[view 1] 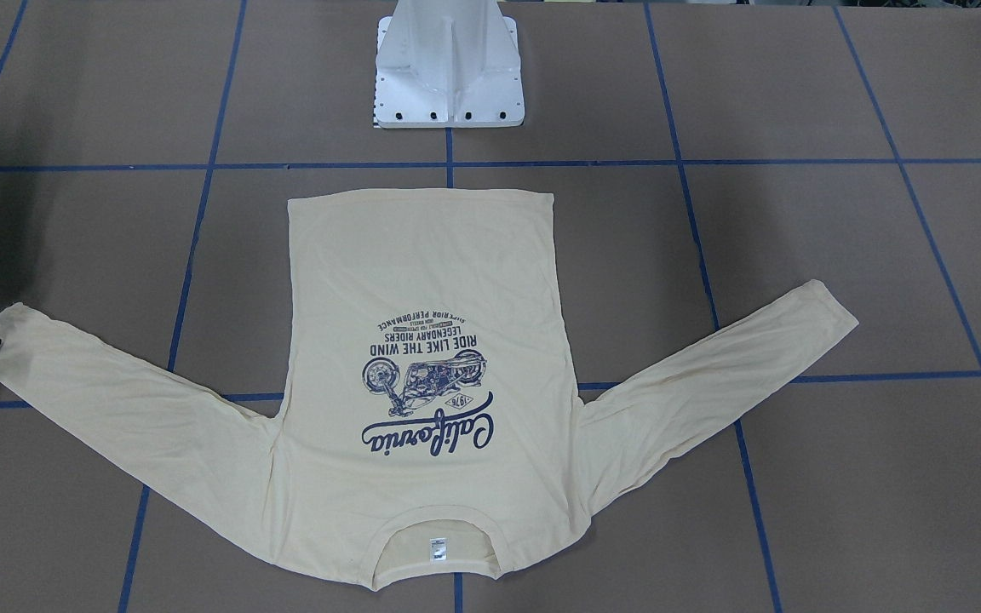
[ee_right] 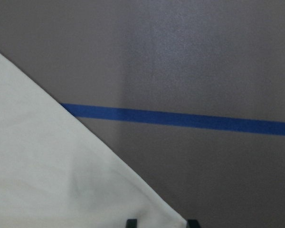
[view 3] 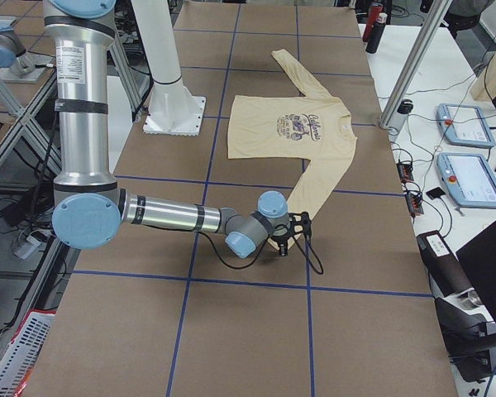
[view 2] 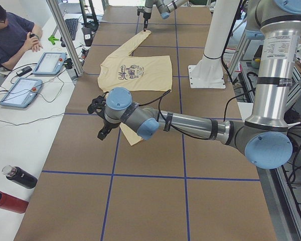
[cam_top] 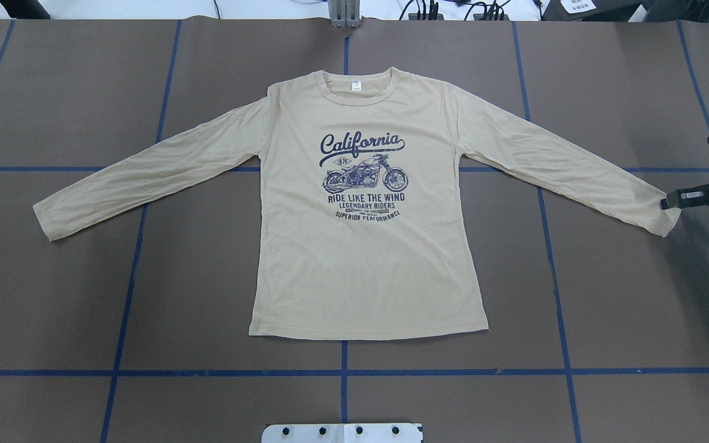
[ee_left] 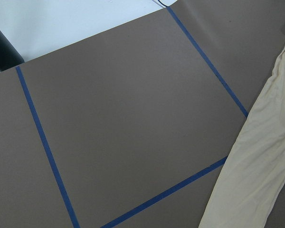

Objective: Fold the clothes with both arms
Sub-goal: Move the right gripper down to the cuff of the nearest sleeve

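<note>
Though flat and print-up, T-shirt (cam_top: 367,258) with right claw (cam_top: 671,200) at cuff (cam_top: 661,219)

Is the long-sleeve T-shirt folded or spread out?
Spread out: the long-sleeve T-shirt lies flat, print up, both sleeves stretched sideways, no folds.

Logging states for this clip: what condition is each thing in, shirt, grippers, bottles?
Shirt: unfolded, flat, print up, sleeves spread.
Right gripper: open, fingertips astride one cuff.
Left gripper: near the other cuff; open.
Black bottle: standing upright.
Red bottle: standing upright.
</note>
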